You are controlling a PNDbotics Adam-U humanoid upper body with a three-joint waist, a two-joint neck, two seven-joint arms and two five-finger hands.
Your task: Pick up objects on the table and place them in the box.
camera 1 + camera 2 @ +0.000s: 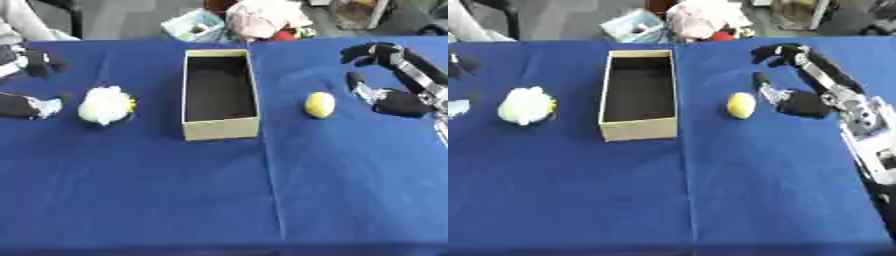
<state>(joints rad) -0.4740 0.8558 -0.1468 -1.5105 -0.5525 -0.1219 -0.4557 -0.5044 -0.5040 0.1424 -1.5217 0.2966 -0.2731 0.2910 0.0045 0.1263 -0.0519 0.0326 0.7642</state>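
A smooth yellow egg-shaped object is seen on the blue cloth, just beside the unclenched right hand, the rectangular cardboard box lying beyond it.

We can read no text, label, brand, number or sign anywhere; the tan cardboard box shows us only plain, unmarked sides.
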